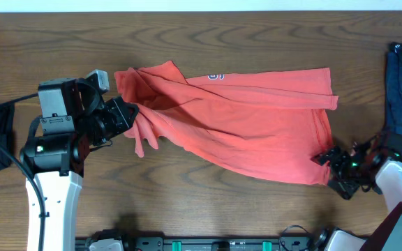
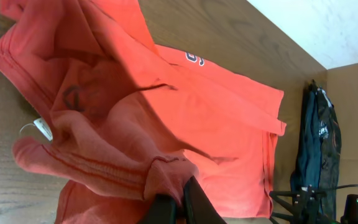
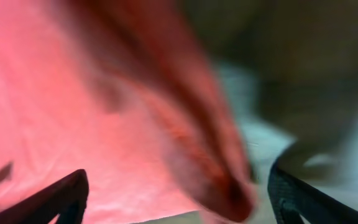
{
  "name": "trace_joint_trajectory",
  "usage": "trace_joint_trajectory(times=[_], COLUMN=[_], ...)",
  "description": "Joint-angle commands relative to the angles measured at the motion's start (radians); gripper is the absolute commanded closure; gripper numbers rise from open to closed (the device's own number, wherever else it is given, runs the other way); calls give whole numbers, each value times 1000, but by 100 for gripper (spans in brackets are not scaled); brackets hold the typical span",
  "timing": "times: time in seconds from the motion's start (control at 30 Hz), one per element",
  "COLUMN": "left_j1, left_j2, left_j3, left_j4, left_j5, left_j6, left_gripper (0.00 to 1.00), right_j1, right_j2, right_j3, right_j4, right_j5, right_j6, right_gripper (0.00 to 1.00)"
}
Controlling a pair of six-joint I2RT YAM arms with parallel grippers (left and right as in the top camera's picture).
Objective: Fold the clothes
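T-shirt (image 1: 243,125) is lying bunched across the table (image 1: 187,209), lettering (image 1: 216,75) mostly folded under. Left gripper (image 1: 126,115) is pinching its left end; right gripper (image 1: 332,162) is standing wide, blurred hem (image 3: 229,186) between its fingers.

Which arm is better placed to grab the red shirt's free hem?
Right: the right gripper, open, is at the T-shirt hem; the left gripper is shut on its bunched far end.
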Motion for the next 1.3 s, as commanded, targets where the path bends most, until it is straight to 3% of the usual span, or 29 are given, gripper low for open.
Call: trace_joint_trajectory(times=[0.0, 0.27, 0.37, 0.43, 0.63, 0.83, 0.93, 1.1, 1.27], left_j1=[0, 0, 0, 0, 0, 0, 0, 0, 0], left_j2=[0, 0, 0, 0, 0, 0, 0, 0, 0], left_j3=[25, 25, 25, 25, 25, 25, 25, 25, 25], left_j4=[1, 1, 1, 2, 1, -5, -9, -17, -27], left_j5=[-11, -11, -11, -11, -11, -11, -11, -11, -11], left_j6=[24, 24, 24, 24, 24, 24, 24, 24, 24], left_gripper=[94, 94, 94, 94, 94, 94, 94, 94, 94], right_j1=[-40, -43, -32, -20, 28, 65, 65, 65, 65], right_j2=[18, 19, 19, 19, 19, 19, 19, 19, 19], right_j3=[34, 45, 44, 43, 41, 26, 15, 5, -9], right_j4=[-14, -20, -24, -30, -39, -37, -28, -27, -27], right_j5=[66, 57, 36, 34, 34, 39, 38, 38, 52], right_j6=[-33, -72, -89, -90, -90, -68, -67, -64, -64], right_gripper=[16, 19, 23, 31, 32, 41, 55, 50, 53])
